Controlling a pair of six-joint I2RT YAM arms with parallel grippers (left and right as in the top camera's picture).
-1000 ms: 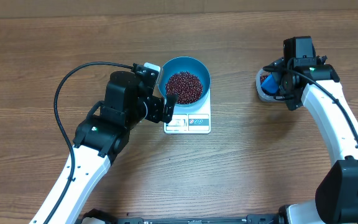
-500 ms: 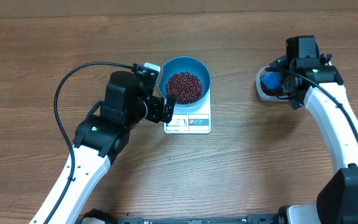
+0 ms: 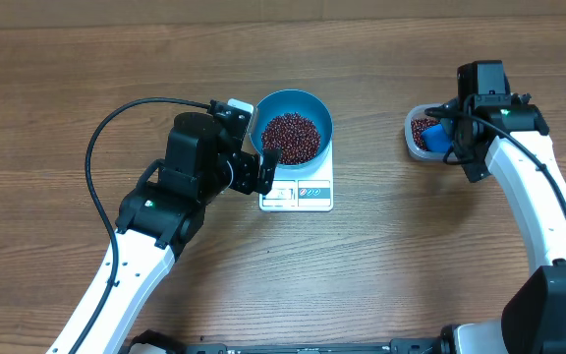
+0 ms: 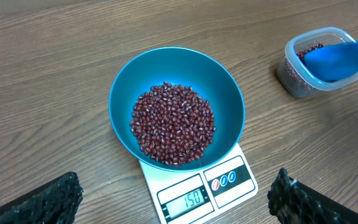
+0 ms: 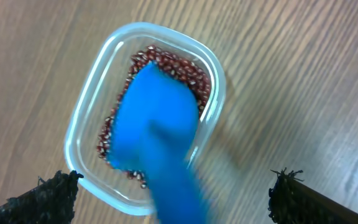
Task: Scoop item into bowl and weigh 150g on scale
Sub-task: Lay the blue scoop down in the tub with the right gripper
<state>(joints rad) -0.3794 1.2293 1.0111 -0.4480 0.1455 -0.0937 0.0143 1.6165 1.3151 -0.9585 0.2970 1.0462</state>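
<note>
Left gripper (image 3: 266,165): jaws spread wide and holding nothing. It sits at the scale's left edge, just beside the bowl.
Left wrist view: its two dark fingers (image 4: 42,200) show only as tips in the bottom corners, with the scale between them and untouched.
Scale (image 3: 303,194): white and flat on the wooden table (image 3: 67,79). Its label strip faces the robot.
Display (image 4: 192,199): reads 150 in the left wrist view. From overhead it is too small to read.
Bowl (image 3: 293,95): teal and upright on the scale, covering most of the platform.
Beans (image 3: 291,137): a dark red-brown heap filling the bottom of the bowl. White flecks on single beans show from the left wrist.
Right gripper (image 3: 460,149): jaws wide apart and gripping nothing, hanging over the right edge of the tub.
Right wrist view: the finger tips (image 5: 42,196) stand far to either side. The scoop's blurred handle runs between them without contact.
Scoop (image 5: 157,130): blue, with its blade lying in the tub on top of beans.
Tub (image 5: 86,124): clear plastic with rounded corners, well to the right of the scale. More beans (image 5: 191,74) lie inside it.
Cable (image 3: 91,147): a black loop arching off the left arm. It appears only from overhead.
</note>
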